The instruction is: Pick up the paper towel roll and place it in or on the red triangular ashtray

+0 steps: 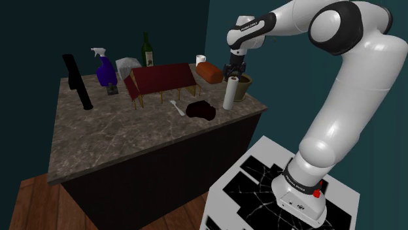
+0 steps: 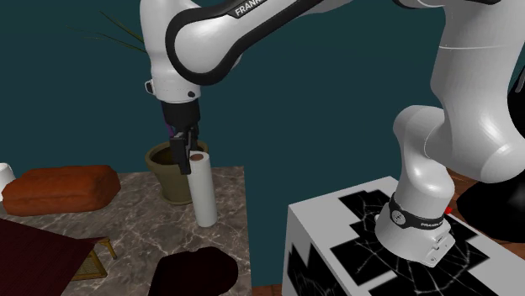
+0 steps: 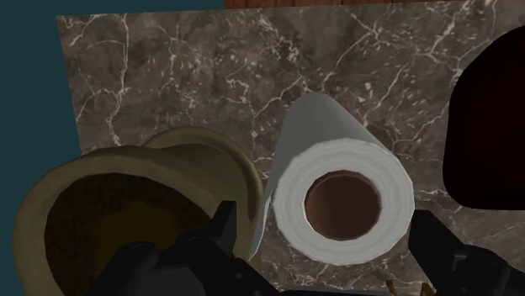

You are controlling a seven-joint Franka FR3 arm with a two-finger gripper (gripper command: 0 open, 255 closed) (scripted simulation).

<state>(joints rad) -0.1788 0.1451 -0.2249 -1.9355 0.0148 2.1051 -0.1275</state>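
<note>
Black fingers of the hand stand apart, flanking the top of the upright white paper towel roll without clamping it. It stands on the counter just beside an olive pot, dark inside, near the dark red ashtray.

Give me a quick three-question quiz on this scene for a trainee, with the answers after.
1. True or false: the paper towel roll lies on its side.
2. What stands right beside the roll? A) olive pot B) green bottle C) purple spray bottle
3. Fill in: the gripper has its fingers ___, one on each side of the roll's top.
Key: 1 false, it stands upright; 2 A; 3 open.
</note>
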